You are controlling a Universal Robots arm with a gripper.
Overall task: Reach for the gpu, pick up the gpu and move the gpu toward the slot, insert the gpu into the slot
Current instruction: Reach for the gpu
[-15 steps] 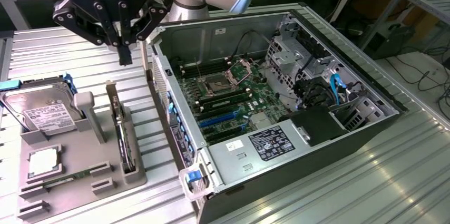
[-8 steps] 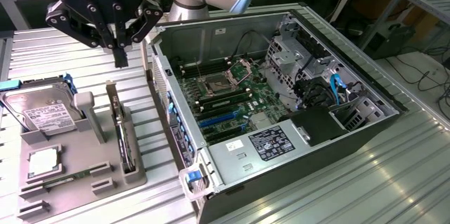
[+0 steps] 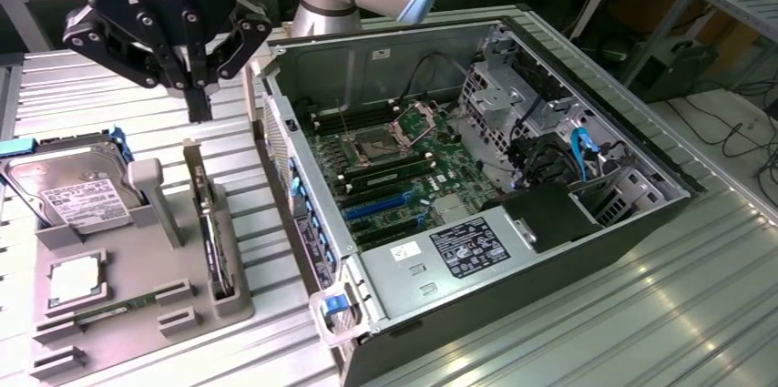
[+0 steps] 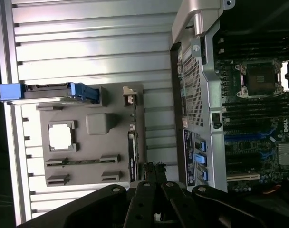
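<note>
Black three-linked claw (image 3: 199,114) hangs above the far end of the grey plastic parts holder (image 3: 134,332), on the exterior view's left. Its fingers are pressed together, with nothing between them.

The gpu (image 3: 209,223), a thin dark card standing edge-on, sits untouched in the holder's long groove on the side nearest the open grey metal computer case (image 3: 277,123). In the wrist view the card (image 4: 131,156) lies just beside the fingertips' line, the claw (image 4: 154,167) a little toward the case.

Risks, as I judge them:
- With the fingers together, a descent would strike the card's top edge rather than straddle it.
- The offset toward the case could put one finger on the groove wall.
- A tilted lift could bind the card in its groove and drag the holder.

Room:
- The case wall stands close on the card's right, so the margin there is tight.
- On the left, the grey holder post (image 3: 148,188) and the silver boxy hard drive with white label (image 3: 67,191) are near but apart.
- Above is open.
- Inside the case, the blue board slots (image 3: 377,209) lie between memory banks and the power supply, with black cables nearby.
</note>
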